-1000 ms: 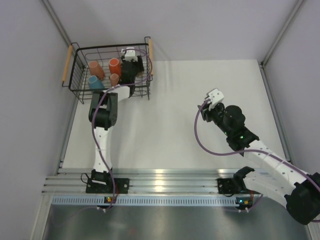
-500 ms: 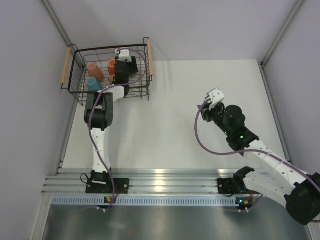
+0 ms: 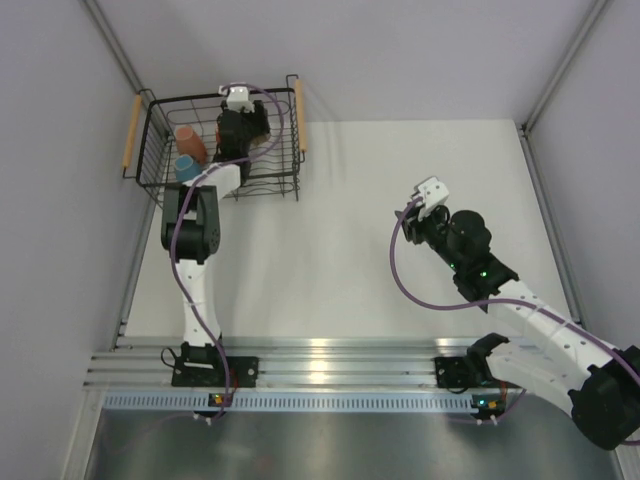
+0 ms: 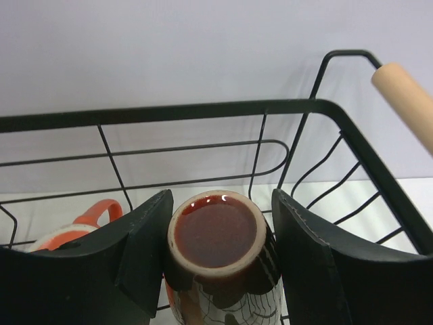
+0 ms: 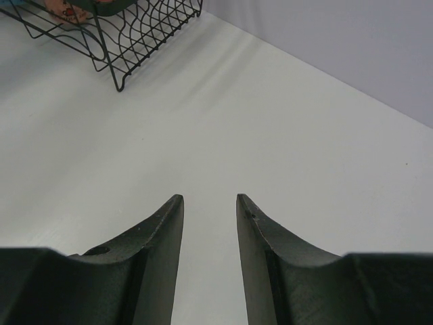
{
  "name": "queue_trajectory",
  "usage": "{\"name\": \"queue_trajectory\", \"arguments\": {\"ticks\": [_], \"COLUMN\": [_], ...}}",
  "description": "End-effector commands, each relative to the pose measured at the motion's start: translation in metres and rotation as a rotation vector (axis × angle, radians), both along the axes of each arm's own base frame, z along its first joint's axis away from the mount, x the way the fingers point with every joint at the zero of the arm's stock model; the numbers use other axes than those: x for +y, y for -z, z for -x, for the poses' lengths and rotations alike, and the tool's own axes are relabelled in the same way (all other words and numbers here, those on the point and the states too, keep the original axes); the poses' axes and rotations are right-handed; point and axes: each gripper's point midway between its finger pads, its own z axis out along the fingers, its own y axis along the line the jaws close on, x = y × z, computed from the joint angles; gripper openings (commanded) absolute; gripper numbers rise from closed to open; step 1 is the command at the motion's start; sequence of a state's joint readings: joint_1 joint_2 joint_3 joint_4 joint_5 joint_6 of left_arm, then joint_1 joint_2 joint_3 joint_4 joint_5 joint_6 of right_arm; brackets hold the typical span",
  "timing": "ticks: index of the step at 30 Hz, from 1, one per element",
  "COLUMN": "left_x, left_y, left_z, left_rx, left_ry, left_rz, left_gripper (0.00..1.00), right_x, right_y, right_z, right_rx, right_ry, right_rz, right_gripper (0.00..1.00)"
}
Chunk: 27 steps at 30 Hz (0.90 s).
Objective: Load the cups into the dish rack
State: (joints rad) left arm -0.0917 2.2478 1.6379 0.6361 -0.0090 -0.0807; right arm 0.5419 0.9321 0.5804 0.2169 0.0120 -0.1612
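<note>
Seeing the blue mug (image 3: 185,167) and a salmon mug (image 3: 188,140) sitting in the left half of the dish rack (image 4: 203,108), with the orange mug (image 4: 88,218) just beside the left gripper (image 4: 220,196). Left claw is pinching the dark brown mug (image 4: 216,233) across its body and hanging it inside the rack near the far wall, probably lining up a free slot. Right gripper (image 5: 208,198) is idling part-spread over bare table (image 5: 304,135), holding nothing, well apart from the rack.

Bright, even light, soft shadows, glossy sheen on the dark mug (image 4: 216,233).
</note>
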Motion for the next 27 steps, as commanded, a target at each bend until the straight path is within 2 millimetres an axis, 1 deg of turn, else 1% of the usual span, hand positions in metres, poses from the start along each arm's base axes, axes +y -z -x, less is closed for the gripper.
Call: {"name": "queue_trajectory", "arguments": {"ticks": [1,3,4,5,6,7,9,10,12,13,14,15,17,18,20,21,23,26,27], "left_x": [0.003,0.007,0.010,0.013,0.013,0.024,0.031,0.040,0.052,0.058,0.063,0.071,0.079,0.100,0.112,0.121,0.134,0.144,0.149], "left_y": [-0.121,-0.125,-0.124,-0.131,-0.133,-0.138,-0.147,-0.154,-0.158,-0.164,-0.161,-0.160,-0.158,-0.153,-0.149,-0.144,-0.138,-0.130,-0.124], "left_z": [0.012,0.014,0.015,0.018,0.020,0.023,0.026,0.029,0.032,0.035,0.036,0.037,0.040,0.042,0.043,0.044,0.046,0.047,0.048], "left_rx": [-0.234,-0.239,-0.236,-0.247,-0.251,-0.257,-0.269,-0.279,-0.284,-0.292,-0.283,-0.279,-0.274,-0.262,-0.256,-0.246,-0.236,-0.221,-0.210], "left_ry": [0.035,0.017,0.003,-0.003,-0.005,-0.051,-0.068,-0.091,-0.131,-0.149,-0.160,-0.179,-0.201,-0.234,-0.257,-0.274,-0.295,-0.308,-0.316], "left_rz": [0.033,0.028,0.012,0.004,-0.003,-0.006,-0.008,-0.011,-0.026,-0.025,-0.027,-0.030,-0.029,-0.030,-0.033,-0.037,-0.037,-0.031,-0.033], "left_gripper": [0.00,0.00,0.00,0.00,0.00,0.00,0.00,0.00,0.00,0.00,0.00,0.00,0.00,0.00,0.00,0.00,0.00,0.00,0.00], "right_x": [0.002,0.002,0.002,0.002,0.003,0.003,0.004,0.005,0.006,0.007,0.008,0.007,0.007,0.007,0.006,0.006,0.006,0.005,0.005], "right_y": [-0.019,-0.019,-0.018,-0.018,-0.018,-0.017,-0.017,-0.015,-0.014,-0.014,-0.013,-0.013,-0.014,-0.015,-0.015,-0.015,-0.015,-0.015,-0.014], "right_z": [-0.001,-0.001,-0.001,-0.001,-0.001,0.000,-0.001,-0.001,-0.001,-0.001,-0.001,-0.001,0.000,0.001,0.001,0.002,0.002,0.002,0.001], "right_rx": [-0.044,-0.043,-0.042,-0.040,-0.039,-0.038,-0.036,-0.030,-0.025,-0.025,-0.022,-0.022,-0.025,-0.026,-0.028,-0.028,-0.026,-0.024,-0.023], "right_ry": [-0.018,-0.019,-0.018,-0.019,-0.022,-0.022,-0.025,-0.030,-0.036,-0.038,-0.040,-0.040,-0.040,-0.040,-0.040,-0.040,-0.039,-0.037,-0.034], "right_rz": [-0.046,-0.048,-0.047,-0.046,-0.048,-0.049,-0.050,-0.051,-0.052,-0.052,-0.052,-0.055,-0.056,-0.057,-0.058,-0.058,-0.057,-0.055,-0.054], "right_gripper": [0.38,0.38,0.38,0.38,0.38,0.38,0.38,0.38,0.38,0.38,0.38,0.38,0.38,0.38,0.38,0.38,0.38,0.38,0.38]}}
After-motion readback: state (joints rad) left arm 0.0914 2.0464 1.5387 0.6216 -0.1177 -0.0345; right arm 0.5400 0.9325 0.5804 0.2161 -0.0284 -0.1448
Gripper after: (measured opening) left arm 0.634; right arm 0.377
